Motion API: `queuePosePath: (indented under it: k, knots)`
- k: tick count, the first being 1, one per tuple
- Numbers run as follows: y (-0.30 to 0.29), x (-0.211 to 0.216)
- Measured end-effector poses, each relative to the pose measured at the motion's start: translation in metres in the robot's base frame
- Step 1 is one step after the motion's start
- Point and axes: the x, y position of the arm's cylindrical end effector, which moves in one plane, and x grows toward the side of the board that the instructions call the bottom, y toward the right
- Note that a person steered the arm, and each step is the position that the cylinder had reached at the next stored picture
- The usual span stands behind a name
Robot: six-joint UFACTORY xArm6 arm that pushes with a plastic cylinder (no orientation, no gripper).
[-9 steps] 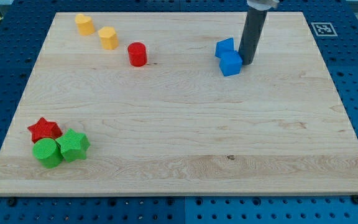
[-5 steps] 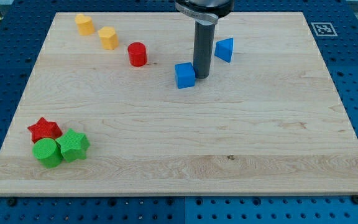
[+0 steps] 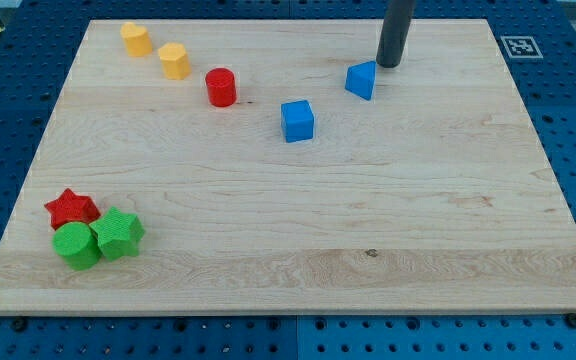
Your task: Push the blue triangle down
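In the camera view, my tip rests on the wooden tabletop near the view's top, just up and to the right of the blue triangle, close beside it but with a sliver of wood between. I carry no gripper, only the dark rod, so nothing is grasped. The blue cube sits down and left of the triangle, apart from it. A red cylinder and two yellow blocks line up toward the top left. At the bottom left, a red star, green cylinder and green star huddle together
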Motion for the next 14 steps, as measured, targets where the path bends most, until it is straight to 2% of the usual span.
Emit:
queuePosePath:
  k: [4, 6, 7, 8, 11, 14]
  knots:
    - [-0.020, 0.079]
    - [-0.042, 0.033]
    - [-0.067, 0.048]
    - [-0.064, 0.068]
    - [-0.021, 0.075]
    - [-0.031, 0.126]
